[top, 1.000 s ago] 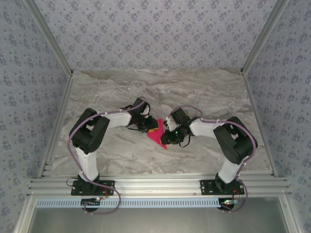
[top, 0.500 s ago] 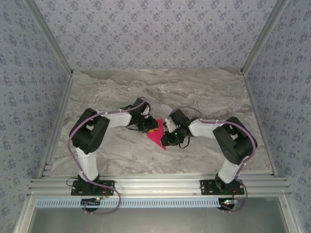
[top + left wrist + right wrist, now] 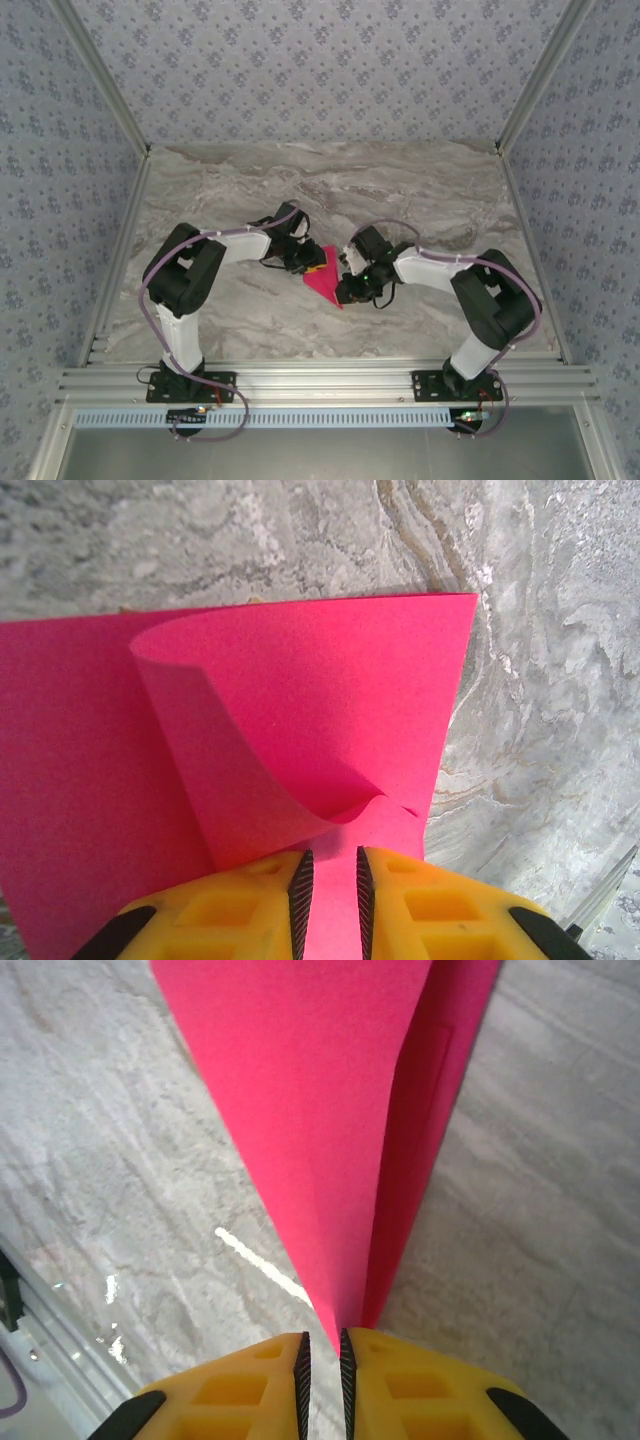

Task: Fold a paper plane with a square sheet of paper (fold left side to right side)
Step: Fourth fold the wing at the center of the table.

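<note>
The square sheet of paper lies as a magenta-pink folded triangle mid-table between both arms. In the left wrist view the paper lies flat under my fingers with one flap curling up in front. My left gripper rests on it from the left, jaws almost shut with a thin slit and nothing pinched. My right gripper meets the paper's near point from the right. The creased tip of the paper runs into its narrow jaws, which are still part open.
The grey marble table spreads bare behind and beside the arms. Aluminium rails run along the near edge and up both sides, with patterned walls beyond.
The right arm's elbow has swung outward to the right and its jaws have narrowed a little at the paper's tip. The left arm and the paper have stayed put.
</note>
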Available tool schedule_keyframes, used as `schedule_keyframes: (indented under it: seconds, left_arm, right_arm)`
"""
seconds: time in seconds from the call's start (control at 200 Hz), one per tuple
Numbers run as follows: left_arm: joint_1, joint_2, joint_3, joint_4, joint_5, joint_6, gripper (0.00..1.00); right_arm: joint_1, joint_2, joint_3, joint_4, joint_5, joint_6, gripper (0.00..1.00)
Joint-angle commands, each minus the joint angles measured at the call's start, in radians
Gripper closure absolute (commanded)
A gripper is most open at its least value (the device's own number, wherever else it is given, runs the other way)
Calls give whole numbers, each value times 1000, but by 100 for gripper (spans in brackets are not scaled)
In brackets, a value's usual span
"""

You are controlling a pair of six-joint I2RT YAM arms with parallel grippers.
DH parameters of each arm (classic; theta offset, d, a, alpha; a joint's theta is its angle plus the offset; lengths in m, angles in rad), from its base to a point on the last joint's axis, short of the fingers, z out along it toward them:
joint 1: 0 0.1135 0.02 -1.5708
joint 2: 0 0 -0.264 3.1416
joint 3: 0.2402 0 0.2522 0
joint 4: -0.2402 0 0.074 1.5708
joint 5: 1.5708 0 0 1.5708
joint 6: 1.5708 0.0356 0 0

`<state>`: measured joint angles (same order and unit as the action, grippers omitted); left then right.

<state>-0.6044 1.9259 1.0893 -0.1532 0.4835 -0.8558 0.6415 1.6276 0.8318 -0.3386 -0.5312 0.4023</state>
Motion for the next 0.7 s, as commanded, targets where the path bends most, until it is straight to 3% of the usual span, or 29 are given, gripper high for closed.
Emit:
schedule_keyframes:
  seconds: [0.0,0.48,0.695]
  left_arm:
    - [-2,31,-23,-100,-63,16,77]
    - [-2,28,-23,-103,-63,17,77]
    - [-2,27,-23,-108,-65,19,77]
  right_arm:
    - [8,-61,21,-50,-29,7,80]
    - [-8,64,6,99,-96,78,79]
    - [-11,84,-11,69,-90,67,79]
